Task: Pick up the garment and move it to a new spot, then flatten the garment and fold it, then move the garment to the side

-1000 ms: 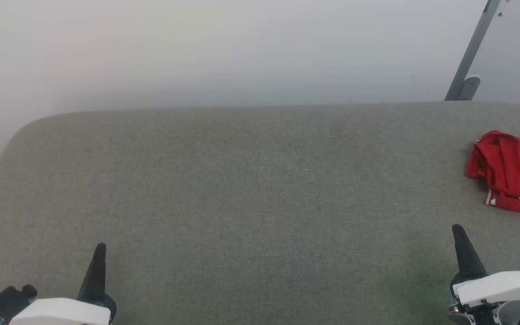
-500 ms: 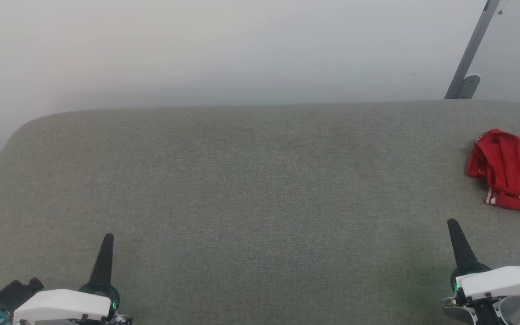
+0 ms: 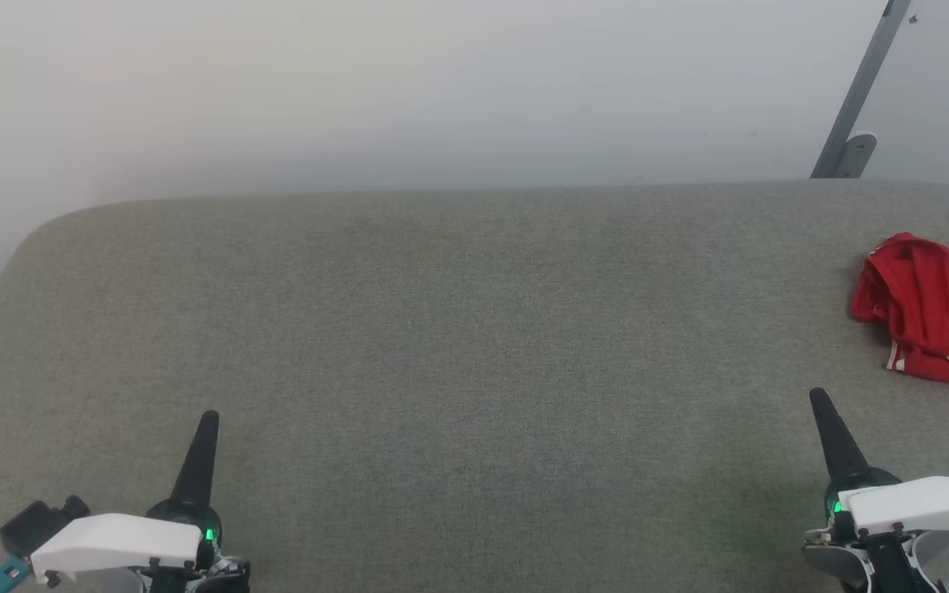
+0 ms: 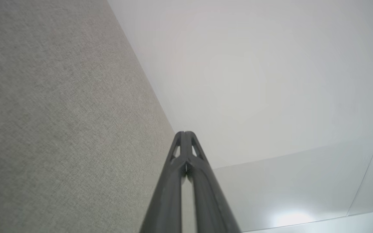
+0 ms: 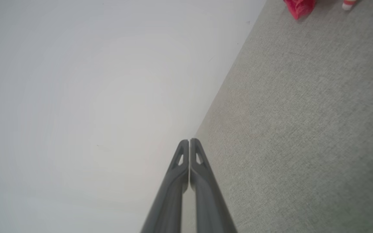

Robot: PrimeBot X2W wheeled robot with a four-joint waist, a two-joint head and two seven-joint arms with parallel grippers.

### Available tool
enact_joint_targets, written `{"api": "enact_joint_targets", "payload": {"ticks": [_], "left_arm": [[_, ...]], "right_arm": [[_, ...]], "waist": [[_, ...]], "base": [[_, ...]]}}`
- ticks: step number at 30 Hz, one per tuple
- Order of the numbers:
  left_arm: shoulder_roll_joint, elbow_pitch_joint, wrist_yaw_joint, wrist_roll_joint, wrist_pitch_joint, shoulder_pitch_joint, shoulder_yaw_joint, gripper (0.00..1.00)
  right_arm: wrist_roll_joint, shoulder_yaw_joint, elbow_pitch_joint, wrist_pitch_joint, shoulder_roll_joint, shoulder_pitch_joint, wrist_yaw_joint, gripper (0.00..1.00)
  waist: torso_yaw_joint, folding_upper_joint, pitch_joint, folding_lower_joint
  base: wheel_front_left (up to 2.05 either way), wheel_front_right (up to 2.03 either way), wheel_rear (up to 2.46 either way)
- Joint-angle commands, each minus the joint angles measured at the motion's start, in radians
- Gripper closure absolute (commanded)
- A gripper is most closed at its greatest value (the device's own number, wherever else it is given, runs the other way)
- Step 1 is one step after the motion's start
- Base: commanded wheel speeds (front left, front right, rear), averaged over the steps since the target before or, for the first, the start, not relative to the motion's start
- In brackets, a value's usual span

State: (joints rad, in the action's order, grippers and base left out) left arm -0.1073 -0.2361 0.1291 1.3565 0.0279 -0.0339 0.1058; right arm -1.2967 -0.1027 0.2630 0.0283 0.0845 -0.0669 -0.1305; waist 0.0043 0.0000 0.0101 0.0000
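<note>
The garment (image 3: 932, 309) lies bunched in a red heap at the right edge of the head view, a little above mid-height, cut off by the frame, with a bit of white trim showing along its lower fold. It rests on the grey fabric surface (image 3: 458, 329), touched by neither hand. The right hand (image 3: 816, 397) sits at the lower right, below the garment and apart from it, its two dark fingers pressed together and empty. In the right wrist view the closed fingertips (image 5: 189, 141) point along the surface's far edge, with the garment (image 5: 298, 6) at the top edge. The left hand (image 3: 208, 416), at the lower left, is likewise clenched on nothing; its wrist view shows the fingers (image 4: 185, 133) meeting at the tips. A pale wall (image 3: 441, 82) stands behind the surface, and a grey strut (image 3: 857, 99) slants at the upper right.
</note>
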Motion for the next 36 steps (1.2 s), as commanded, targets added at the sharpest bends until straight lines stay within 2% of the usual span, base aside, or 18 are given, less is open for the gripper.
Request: {"api": "enact_joint_targets", "payload": {"ticks": [1, 36], "left_arm": [[0.001, 0.003, 0.002, 0.011, 0.008, -0.023, 0.006, 1.00], [0.049, -0.007, 0.003, 0.219, 0.077, -0.074, 0.010, 1.00]], "right_arm": [[-0.020, -0.003, -0.012, 0.007, -0.003, -0.019, 0.000, 1.00], [-0.271, -0.011, -0.020, 0.076, -0.032, -0.044, 0.000, 1.00]], "waist": [[0.000, 0.0000, 0.000, 0.0000], [-0.003, 0.0000, -0.011, 0.0000]], "base": [[0.00, 0.00, 0.00], [0.00, 0.00, 0.00]]}}
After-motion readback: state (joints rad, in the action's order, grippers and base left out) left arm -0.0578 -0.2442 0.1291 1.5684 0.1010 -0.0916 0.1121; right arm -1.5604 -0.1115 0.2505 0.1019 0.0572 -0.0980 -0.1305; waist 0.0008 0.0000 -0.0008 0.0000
